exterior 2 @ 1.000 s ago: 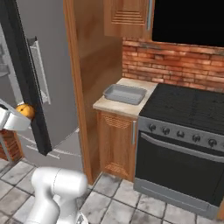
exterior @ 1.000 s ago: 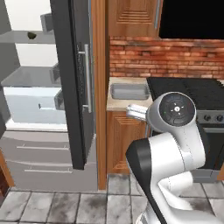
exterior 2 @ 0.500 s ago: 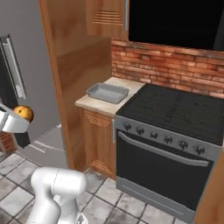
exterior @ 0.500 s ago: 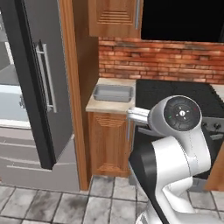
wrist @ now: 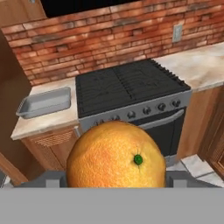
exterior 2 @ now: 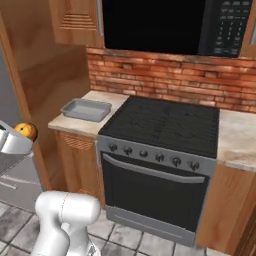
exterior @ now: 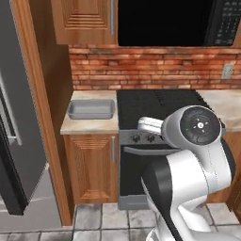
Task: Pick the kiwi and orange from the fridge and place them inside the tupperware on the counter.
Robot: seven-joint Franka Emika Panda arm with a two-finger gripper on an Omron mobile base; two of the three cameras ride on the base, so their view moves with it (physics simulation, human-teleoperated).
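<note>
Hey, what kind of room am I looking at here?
A home-style kitchen, rendered: a black stove with its oven below, a microwave over a brick backsplash, and a beige counter on wooden cabinets.

— Can you read any writing here, a brand or a number?
— No. The microwave (exterior 2: 165, 25) has a keypad (exterior 2: 229, 31) on its right side with pale marks on the buttons, but they are too small and blurred to read.
— And the stove (exterior 2: 160, 145)?
— Its knobs (exterior 2: 159, 157) carry no legible marks. Nothing else bears text.
</note>
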